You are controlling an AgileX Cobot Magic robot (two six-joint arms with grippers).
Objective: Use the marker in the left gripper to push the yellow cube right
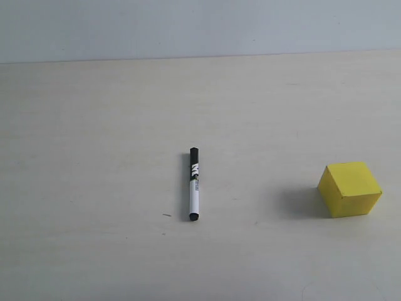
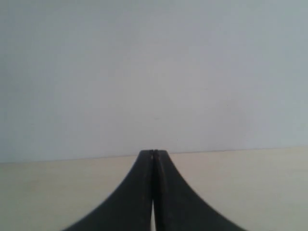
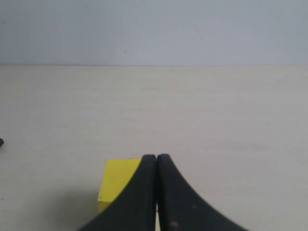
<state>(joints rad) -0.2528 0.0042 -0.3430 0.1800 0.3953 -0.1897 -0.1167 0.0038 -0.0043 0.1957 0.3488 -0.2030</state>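
The marker [image 1: 193, 184] lies flat near the middle of the table, black cap pointing away, white barrel toward the front; nothing holds it. The yellow cube [image 1: 349, 189] sits at the right, well apart from the marker. Neither arm shows in the exterior view. My left gripper [image 2: 153, 152] is shut with nothing between its fingers, facing the table's far edge and the wall. My right gripper [image 3: 156, 156] is shut and empty too, with the yellow cube [image 3: 118, 179] partly hidden behind its fingers. A dark tip at that view's edge is the marker [image 3: 1, 142].
A pale beige table [image 1: 94, 157] runs back to a plain grey-white wall [image 1: 200, 25]. A tiny dark speck [image 1: 166, 215] lies just left of the marker's near end.
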